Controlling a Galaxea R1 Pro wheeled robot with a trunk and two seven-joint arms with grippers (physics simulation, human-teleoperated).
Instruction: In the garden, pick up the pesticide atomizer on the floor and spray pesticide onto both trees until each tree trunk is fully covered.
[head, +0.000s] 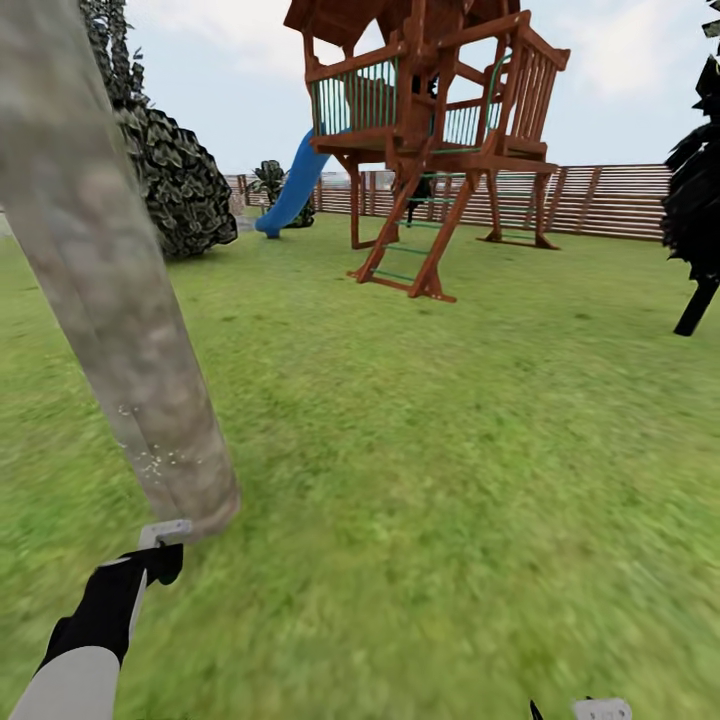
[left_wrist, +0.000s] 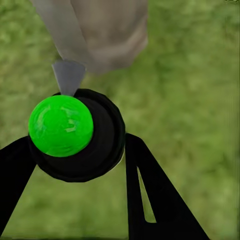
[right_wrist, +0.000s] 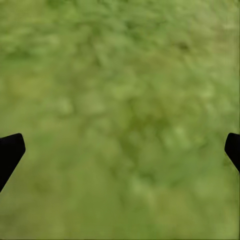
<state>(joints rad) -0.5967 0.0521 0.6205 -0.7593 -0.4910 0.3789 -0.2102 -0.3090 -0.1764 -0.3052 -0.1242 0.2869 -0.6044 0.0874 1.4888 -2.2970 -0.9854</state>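
Spraying looks under way: the left gripper (left_wrist: 75, 150), closed around the pesticide atomizer (left_wrist: 75, 135), aims at the tree trunk (head: 120, 330) base just ahead, so next sweep upward, while the right gripper (right_wrist: 120, 150) hangs wide open over grass (head: 450, 450).

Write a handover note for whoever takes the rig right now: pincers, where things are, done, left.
Left pincer: shut on the pesticide atomizer, nozzle aimed at the base of the near tree trunk.
Right pincer: open, holding nothing, over the grass.
Done: atomizer picked up; a few pale specks show low on the trunk, probably spray.
Left: most of this trunk looks bare, so work upward and around. The second tree is not identifiable here; find it and cover its trunk too.
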